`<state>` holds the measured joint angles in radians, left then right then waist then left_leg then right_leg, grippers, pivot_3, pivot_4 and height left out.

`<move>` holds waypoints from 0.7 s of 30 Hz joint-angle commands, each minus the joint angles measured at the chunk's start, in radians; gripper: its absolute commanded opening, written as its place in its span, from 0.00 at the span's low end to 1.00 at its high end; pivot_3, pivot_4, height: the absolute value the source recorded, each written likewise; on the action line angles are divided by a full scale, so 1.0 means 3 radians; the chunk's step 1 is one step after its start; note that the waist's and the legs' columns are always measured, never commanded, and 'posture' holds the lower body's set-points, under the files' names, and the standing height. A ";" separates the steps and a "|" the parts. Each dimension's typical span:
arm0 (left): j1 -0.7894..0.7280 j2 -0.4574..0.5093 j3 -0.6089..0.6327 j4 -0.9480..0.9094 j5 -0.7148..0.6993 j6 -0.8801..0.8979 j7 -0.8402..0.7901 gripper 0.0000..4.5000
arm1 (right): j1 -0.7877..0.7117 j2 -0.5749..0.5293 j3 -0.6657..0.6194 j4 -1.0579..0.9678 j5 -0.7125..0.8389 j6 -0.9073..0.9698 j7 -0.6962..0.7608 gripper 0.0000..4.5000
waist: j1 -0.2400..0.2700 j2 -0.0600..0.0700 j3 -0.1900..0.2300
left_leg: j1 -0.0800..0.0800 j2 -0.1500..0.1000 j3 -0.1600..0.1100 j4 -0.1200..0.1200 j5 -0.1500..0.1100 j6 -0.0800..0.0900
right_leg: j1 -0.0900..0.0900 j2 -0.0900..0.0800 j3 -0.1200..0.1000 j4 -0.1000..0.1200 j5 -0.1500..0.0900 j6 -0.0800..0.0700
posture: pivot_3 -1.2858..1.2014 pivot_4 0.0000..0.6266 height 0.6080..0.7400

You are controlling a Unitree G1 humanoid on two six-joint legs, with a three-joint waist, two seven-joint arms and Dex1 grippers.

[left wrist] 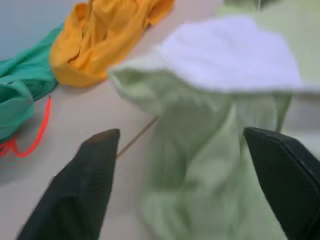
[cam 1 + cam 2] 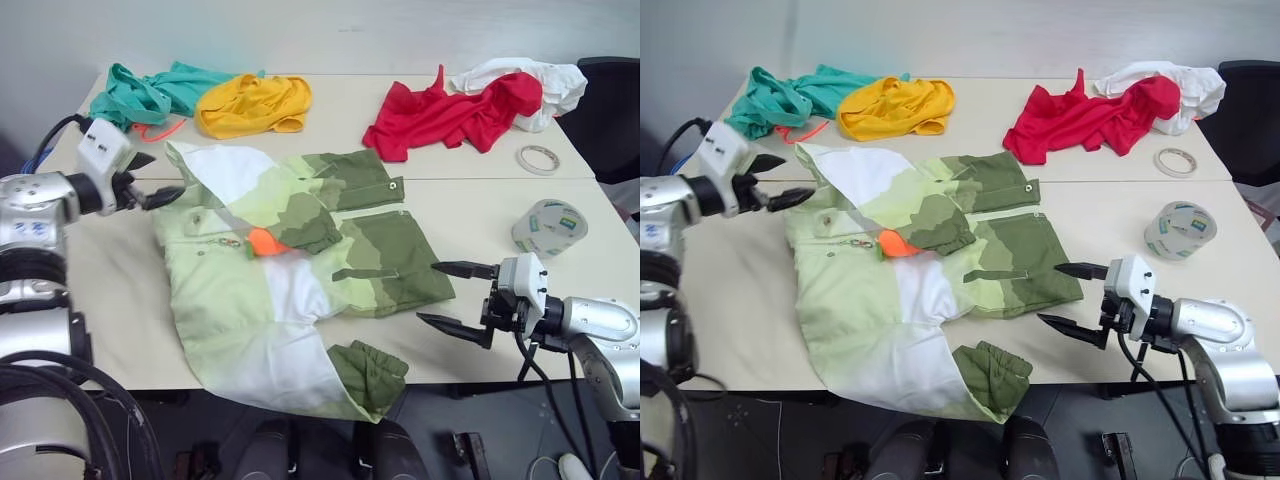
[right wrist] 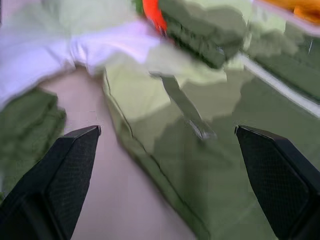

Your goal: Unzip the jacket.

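My left gripper (image 2: 160, 178) is hovering spread and empty just off the jacket (image 2: 290, 270), which is lying crumpled across the table (image 2: 480, 215). Its 2 front panels are looking closed, with the orange zipper pull (image 2: 265, 241) near the collar, so it still seems zipped. My right gripper (image 2: 455, 295) is waiting, fingers apart, beside the hem.

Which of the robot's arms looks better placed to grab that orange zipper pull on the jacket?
Probably the left. The open left gripper hovers at the jacket's upper edge, nearer the orange zipper pull. The open right gripper hangs off the jacket's far side.
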<state>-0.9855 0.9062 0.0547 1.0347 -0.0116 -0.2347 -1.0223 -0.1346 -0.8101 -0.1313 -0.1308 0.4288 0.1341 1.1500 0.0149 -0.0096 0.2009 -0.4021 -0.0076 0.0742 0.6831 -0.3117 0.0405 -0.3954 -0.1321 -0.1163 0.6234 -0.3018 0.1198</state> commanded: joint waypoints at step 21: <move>0.2502 -0.0124 0.0225 -0.2784 -0.0729 0.0156 -0.0545 0.73 | -0.1192 0.0249 0.0737 0.1628 -0.0570 -0.0617 0.0867 0.33 | -0.0055 0.0005 0.0002 | 0.0000 0.0000 -0.0009 0.0003 -0.0002 0.0003 | 0.0004 -0.0008 -0.0004 0.0002 0.0000 -0.0002 | 0.52 0.24 1.00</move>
<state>-0.2402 0.8649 0.1217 0.2357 -0.2254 -0.1928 -1.1861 -0.4963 -0.7298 0.1042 0.3829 0.2263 -0.0534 1.3778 -0.0016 -0.0080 0.2015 -0.4022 -0.0075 0.0718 0.6841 -0.3123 0.0414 -0.3942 -0.1344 -0.1176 0.6241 -0.3019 0.1193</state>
